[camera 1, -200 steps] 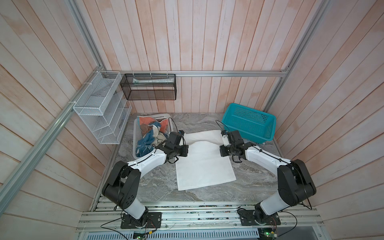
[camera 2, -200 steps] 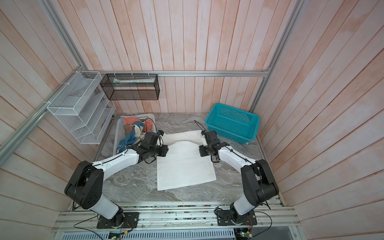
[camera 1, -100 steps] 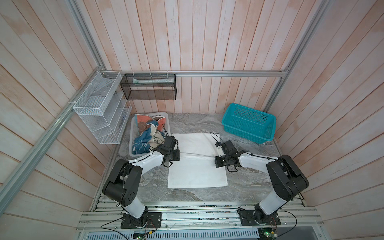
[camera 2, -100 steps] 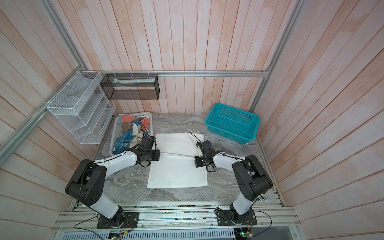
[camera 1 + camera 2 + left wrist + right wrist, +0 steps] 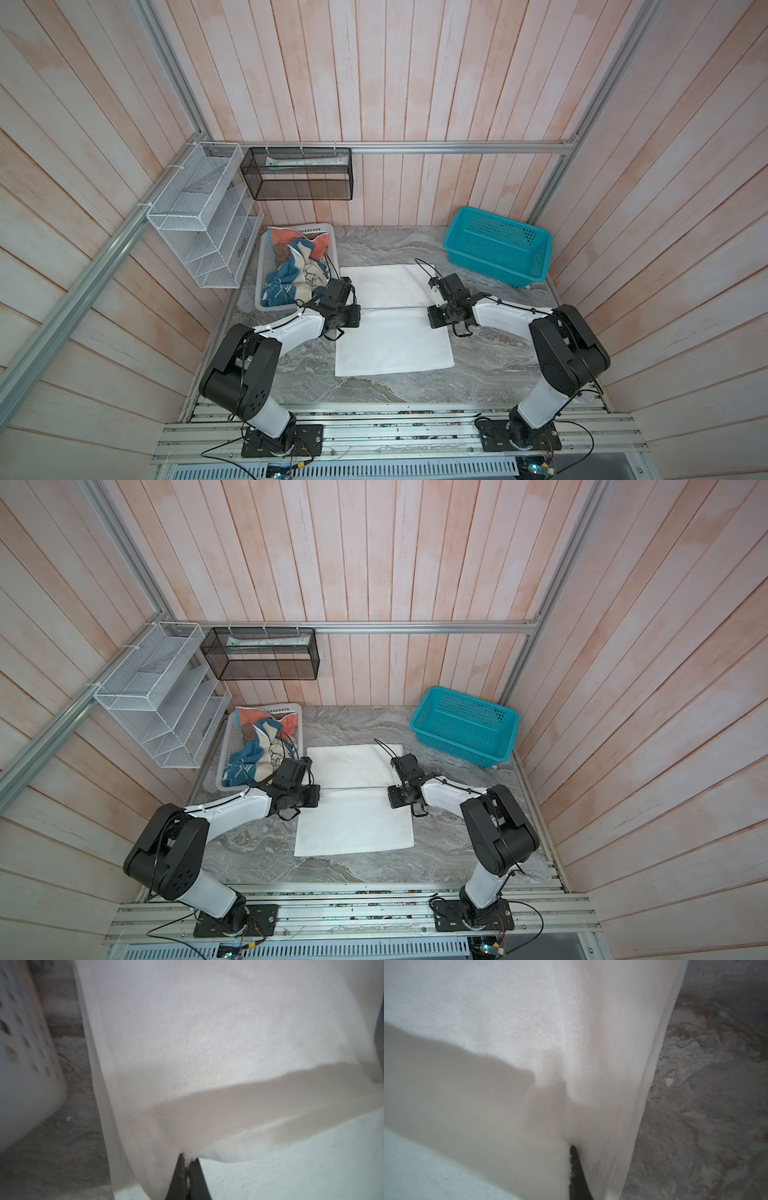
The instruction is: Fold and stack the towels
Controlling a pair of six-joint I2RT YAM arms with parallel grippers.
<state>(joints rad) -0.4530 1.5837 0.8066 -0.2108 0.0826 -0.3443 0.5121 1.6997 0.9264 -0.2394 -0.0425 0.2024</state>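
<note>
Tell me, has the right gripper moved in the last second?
Yes. The right gripper, shut on the white towel, has drawn away from the teal basket, downward and slightly leftward in a top view.

The white towel (image 5: 508,1012) fills most of the view, its terry pile sharp in the lit part and blurred close to the lens. The right claw (image 5: 573,1159) shows only as a dark tip, pinched tight on a raised edge of the cloth. From that pinch a layer of towel hangs in a smooth, taut sheet and casts a soft grey shadow across the layer lying flat below it. Beside the towel's hemmed edge lies the grey marbled bench (image 5: 706,1105), with a small pale fleck (image 5: 669,1081) on it near the hem.
</note>
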